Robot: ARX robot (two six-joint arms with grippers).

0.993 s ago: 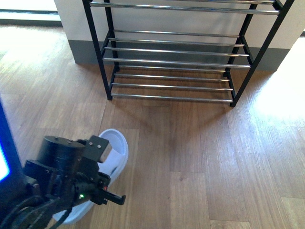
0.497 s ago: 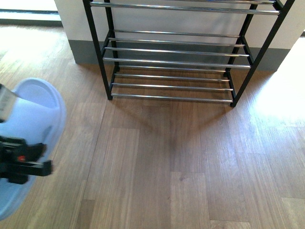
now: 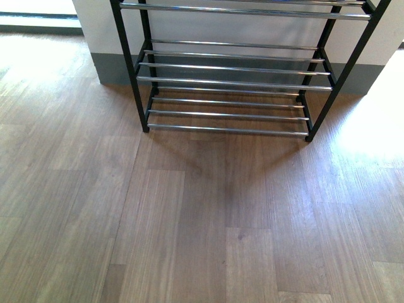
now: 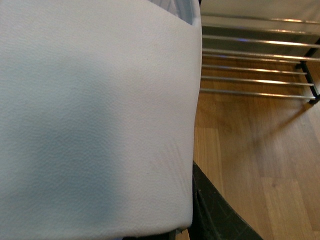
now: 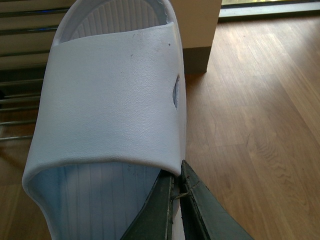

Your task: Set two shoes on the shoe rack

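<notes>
While both grippers clamp a slide [image 4: 95, 120] [image 5: 110, 100] each | step: carrying; next: set on shoe rack [image 3: 227, 82] shelf

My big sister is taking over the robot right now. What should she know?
Left gripper: shut on a pale blue sandal that fills its wrist view.
Right gripper: shut on the other sandal, clamped at the strap's edge.
Both arms are out of the front view; both wrist cameras see the shoe rack close ahead.
Done: both sandals are gripped.
Left: the visible shelves hold no shoes, so set one sandal, then the other, on the rods and let go.
</notes>
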